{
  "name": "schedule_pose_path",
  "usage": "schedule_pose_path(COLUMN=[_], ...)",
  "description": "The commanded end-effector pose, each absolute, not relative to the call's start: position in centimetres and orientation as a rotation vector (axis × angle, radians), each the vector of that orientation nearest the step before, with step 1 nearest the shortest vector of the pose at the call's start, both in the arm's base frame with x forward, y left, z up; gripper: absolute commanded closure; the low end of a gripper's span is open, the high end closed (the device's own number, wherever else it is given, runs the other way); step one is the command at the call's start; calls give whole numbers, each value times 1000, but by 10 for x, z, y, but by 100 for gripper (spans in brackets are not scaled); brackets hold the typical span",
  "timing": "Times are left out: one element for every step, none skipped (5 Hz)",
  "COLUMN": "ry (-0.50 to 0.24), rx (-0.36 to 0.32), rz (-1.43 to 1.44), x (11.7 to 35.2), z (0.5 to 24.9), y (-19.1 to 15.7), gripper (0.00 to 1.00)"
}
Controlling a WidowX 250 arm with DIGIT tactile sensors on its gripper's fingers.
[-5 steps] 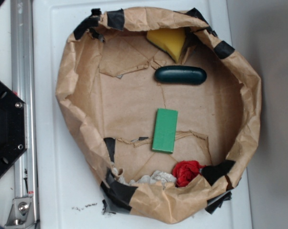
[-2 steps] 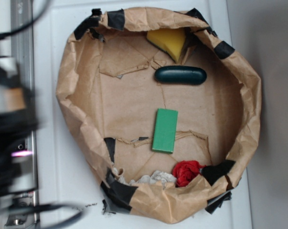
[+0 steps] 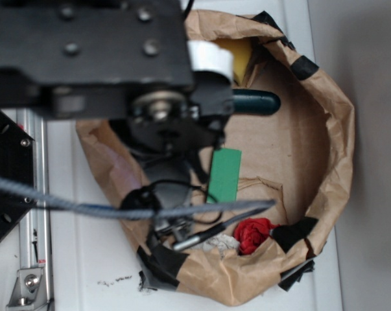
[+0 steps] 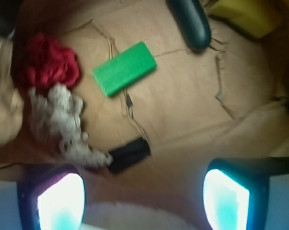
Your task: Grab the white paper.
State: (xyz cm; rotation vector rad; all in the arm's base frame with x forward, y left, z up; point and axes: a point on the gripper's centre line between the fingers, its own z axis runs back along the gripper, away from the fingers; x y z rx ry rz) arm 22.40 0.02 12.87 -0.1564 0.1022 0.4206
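Wrist view, item one — your gripper (image 4: 143,199) hung spread wide, holding nothing. White paper (image 4: 63,122) lay ungrasped beside the red wad (image 4: 51,62), at the brown lining (image 4: 182,96) wall — approach, closing remained.

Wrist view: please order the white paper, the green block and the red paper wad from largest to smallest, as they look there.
1. White paper, the longest, a lumpy strip.
2. Red paper wad, nearly as big; the order of these two is unsure, since the paper lies nearer the camera.
3. Green block, smallest.
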Motion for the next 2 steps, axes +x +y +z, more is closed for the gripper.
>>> schedule_pose_path(ry=[110, 107], rx=[-342, -411], rz=[542, 568], x=[248, 257], z=[85, 85], y=[-14, -19], gripper=[0, 0])
